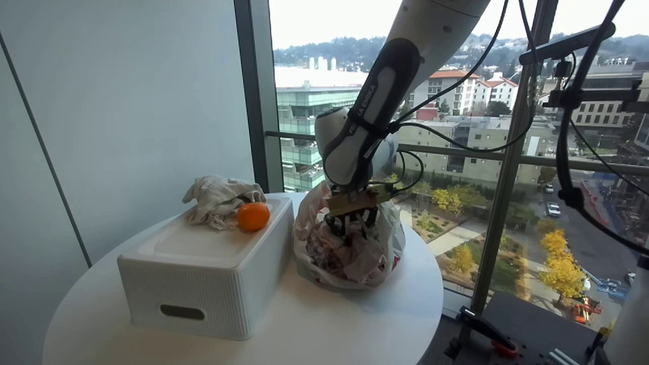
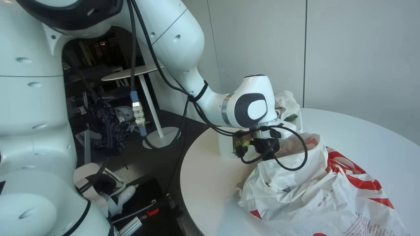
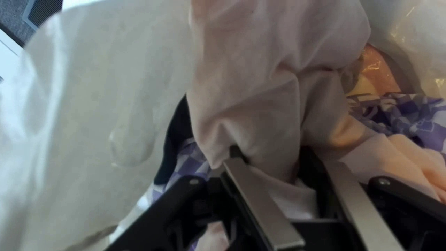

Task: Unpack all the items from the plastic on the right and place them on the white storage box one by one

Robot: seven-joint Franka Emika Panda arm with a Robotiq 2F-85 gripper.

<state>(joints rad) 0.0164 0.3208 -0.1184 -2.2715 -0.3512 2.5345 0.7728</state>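
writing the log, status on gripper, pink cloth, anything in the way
Gripper down in bag. Pink cloth between jaws, grip unclear. Purple fabric alongside, bag all round: possible snags.

Storage box [image 1: 177, 284], left: white, vertically ribbed. Cloth [image 1: 217, 198] atop: off-white. Round item [image 1: 253, 217]: bright orange. Plastic bag [image 2: 292, 186], right: white, printed red. Plain fabric [image 3: 258, 90] inside: pale pink. Checked fabric [image 3: 414, 116] inside: purple and white. Gripper [image 3: 271, 153]: black and silver-grey.
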